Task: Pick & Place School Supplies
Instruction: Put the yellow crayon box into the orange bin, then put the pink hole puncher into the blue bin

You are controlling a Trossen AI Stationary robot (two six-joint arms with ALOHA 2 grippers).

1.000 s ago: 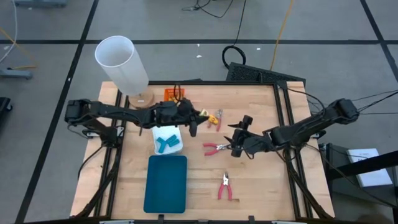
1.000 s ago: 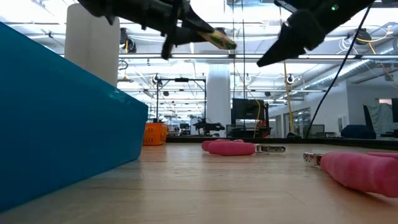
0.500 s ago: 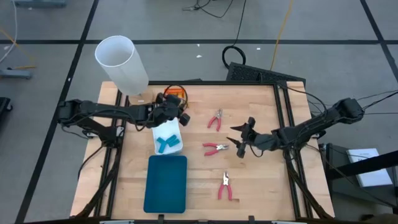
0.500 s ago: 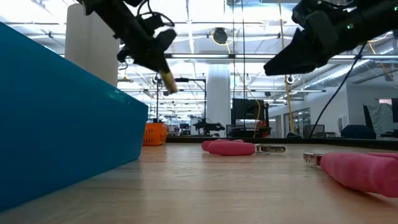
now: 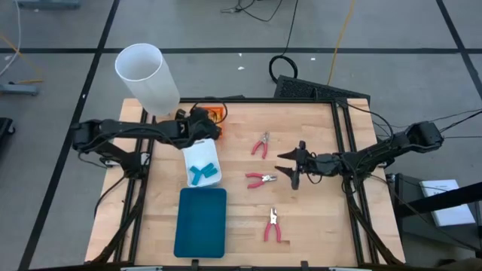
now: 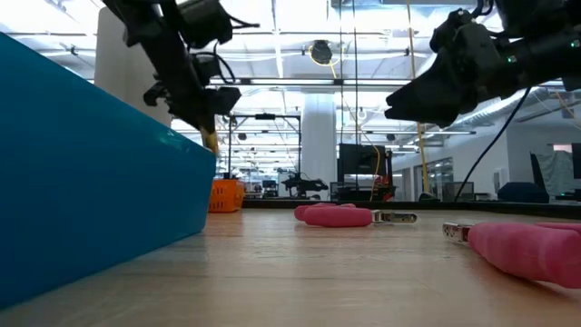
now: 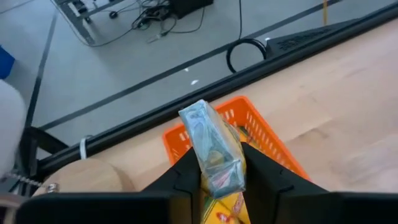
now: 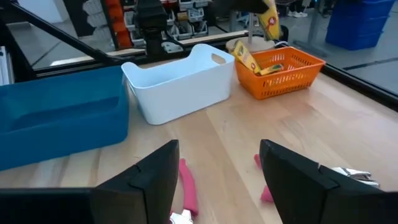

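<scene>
Left hand [image 5: 202, 120], packet [image 7: 214, 154]: apparently over basket [image 7: 261, 134].

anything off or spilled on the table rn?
Nothing spilled. One yellow packet leans tilted over the orange basket's rim rather than lying inside. Three red-handled pliers lie loose on the wooden table, unsorted.

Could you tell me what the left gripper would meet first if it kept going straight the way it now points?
Most likely the orange basket: the left gripper, shut on a yellow packet, points at it, though the gap is unclear.
</scene>
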